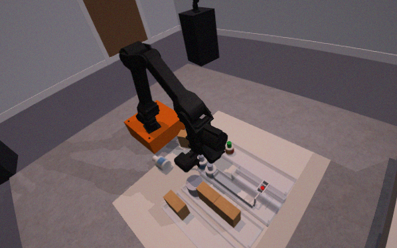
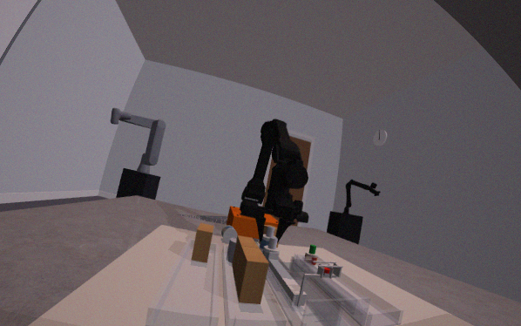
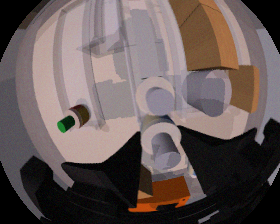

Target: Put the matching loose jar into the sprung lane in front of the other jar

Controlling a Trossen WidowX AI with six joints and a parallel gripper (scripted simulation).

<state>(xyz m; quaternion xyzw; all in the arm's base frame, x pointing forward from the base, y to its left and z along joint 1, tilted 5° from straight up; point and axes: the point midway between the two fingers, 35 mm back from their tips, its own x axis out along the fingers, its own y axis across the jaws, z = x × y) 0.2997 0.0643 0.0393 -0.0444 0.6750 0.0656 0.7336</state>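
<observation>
My gripper (image 1: 197, 163) (image 2: 270, 240) (image 3: 159, 132) is shut on a white jar (image 1: 202, 162) (image 2: 270, 230) (image 3: 161, 136) with a pale grey cap and a bluish label. The held jar looks upright, at the front end of the sprung lane. A similar white jar (image 1: 210, 170) (image 2: 272, 251) (image 3: 156, 95) with a pale cap stands upright in that lane, right behind the held one. In the wrist view they nearly touch or touch; the gap cannot be told. The held jar's base and the low front stop are hidden, and the pusher plate cannot be made out clearly.
A green-capped jar (image 1: 229, 148) (image 2: 313, 249) (image 3: 75, 119) stands to one side. A grey cylinder (image 1: 194, 185) (image 3: 206, 92) and brown boxes (image 1: 218, 203) (image 2: 250, 272) (image 3: 206, 37) are on the other side. A blue-labelled jar (image 1: 162, 162) lies near the orange base (image 1: 160, 132).
</observation>
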